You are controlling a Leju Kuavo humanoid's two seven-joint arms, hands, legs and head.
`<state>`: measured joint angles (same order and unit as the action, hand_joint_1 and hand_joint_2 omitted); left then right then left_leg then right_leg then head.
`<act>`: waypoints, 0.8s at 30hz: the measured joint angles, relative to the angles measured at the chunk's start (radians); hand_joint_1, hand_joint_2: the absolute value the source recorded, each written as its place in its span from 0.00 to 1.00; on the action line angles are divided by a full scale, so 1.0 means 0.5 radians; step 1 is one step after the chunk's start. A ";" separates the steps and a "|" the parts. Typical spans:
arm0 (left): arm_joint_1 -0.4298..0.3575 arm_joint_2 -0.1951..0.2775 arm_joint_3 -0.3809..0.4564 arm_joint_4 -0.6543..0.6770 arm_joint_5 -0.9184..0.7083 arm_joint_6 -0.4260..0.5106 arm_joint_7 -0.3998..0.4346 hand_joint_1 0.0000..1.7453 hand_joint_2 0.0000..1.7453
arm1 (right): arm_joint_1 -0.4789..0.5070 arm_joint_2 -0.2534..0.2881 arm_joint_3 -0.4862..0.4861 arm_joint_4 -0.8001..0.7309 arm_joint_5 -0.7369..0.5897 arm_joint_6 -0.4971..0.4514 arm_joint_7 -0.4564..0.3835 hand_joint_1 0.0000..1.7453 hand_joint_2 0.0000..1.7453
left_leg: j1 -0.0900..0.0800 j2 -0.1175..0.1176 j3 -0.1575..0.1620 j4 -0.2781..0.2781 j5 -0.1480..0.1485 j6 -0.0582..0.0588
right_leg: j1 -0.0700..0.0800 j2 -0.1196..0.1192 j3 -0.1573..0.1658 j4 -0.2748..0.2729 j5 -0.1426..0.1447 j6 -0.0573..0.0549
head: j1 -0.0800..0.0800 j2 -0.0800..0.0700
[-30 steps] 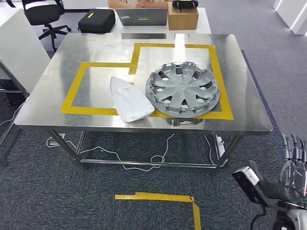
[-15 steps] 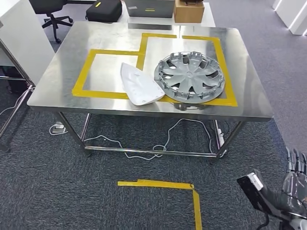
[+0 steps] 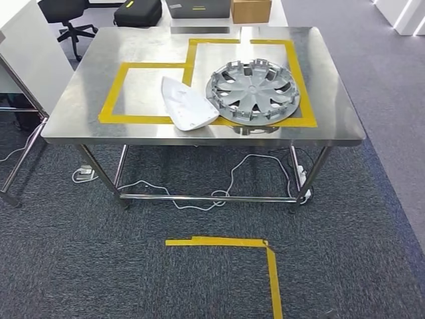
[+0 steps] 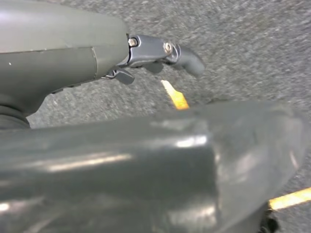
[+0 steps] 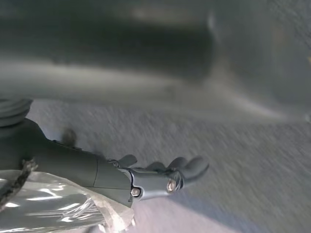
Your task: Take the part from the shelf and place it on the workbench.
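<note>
Head view: steel surface in upper frame carries hubcap and white part; grey carpet below. Left hand and right hand fingers extended, empty.

A hubcap and a white part are taking up the workbench's near middle. Bare steel is lying open along its left side and right edge.
</note>
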<state>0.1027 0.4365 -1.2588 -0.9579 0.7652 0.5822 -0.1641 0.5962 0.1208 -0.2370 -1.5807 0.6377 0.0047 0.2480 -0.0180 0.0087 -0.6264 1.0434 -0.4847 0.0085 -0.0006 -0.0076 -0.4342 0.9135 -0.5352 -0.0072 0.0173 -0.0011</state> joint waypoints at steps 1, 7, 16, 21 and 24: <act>-0.004 0.003 -0.015 0.000 0.019 0.011 -0.003 0.00 0.00 | -0.004 0.021 -0.013 0.038 -0.004 0.002 -0.008 0.00 0.00 | 0.009 -0.003 -0.021 0.107 -0.106 -0.015 | 0.000 -0.002 -0.021 0.003 0.013 -0.009 | -0.003 0.000; -0.036 0.012 -0.094 -0.001 0.105 0.056 -0.018 0.00 0.00 | -0.038 0.084 -0.041 0.287 0.066 -0.029 -0.055 0.00 0.00 | 0.053 -0.006 0.136 0.302 -0.119 -0.060 | -0.007 -0.008 -0.179 0.096 0.089 0.006 | -0.005 0.000; -0.079 -0.019 -0.174 -0.051 0.144 0.215 0.017 0.00 0.00 | -0.065 0.087 -0.047 0.405 0.101 -0.048 -0.022 0.00 0.00 | 0.053 -0.003 0.273 -0.121 -0.068 0.053 | -0.009 0.012 -0.377 0.361 -0.068 0.102 | 0.007 0.000; -0.111 -0.036 -0.230 -0.058 0.182 0.219 0.011 0.00 0.00 | -0.066 0.083 -0.040 0.437 0.078 -0.057 0.007 0.00 0.00 | 0.031 0.013 0.134 -0.114 0.045 0.070 | -0.008 0.012 -0.339 0.688 -0.147 0.105 | 0.009 0.000; -0.135 -0.052 -0.260 -0.058 0.209 0.214 -0.012 0.00 0.00 | -0.067 0.069 -0.024 0.443 0.051 -0.079 0.027 0.00 0.25 | 0.017 0.012 0.066 -0.105 0.112 0.057 | 0.003 0.012 -0.005 0.258 -0.043 0.065 | 0.008 0.000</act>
<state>0.0351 0.4104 -1.3886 -0.9868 0.8699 0.6892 -0.1704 0.5628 0.1553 -0.2489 -1.3590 0.6635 -0.0350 0.2612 -0.0096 0.0144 -0.5935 0.9910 -0.4287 0.0369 0.0009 -0.0017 -0.4367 1.0424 -0.5567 0.0254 0.0212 -0.0011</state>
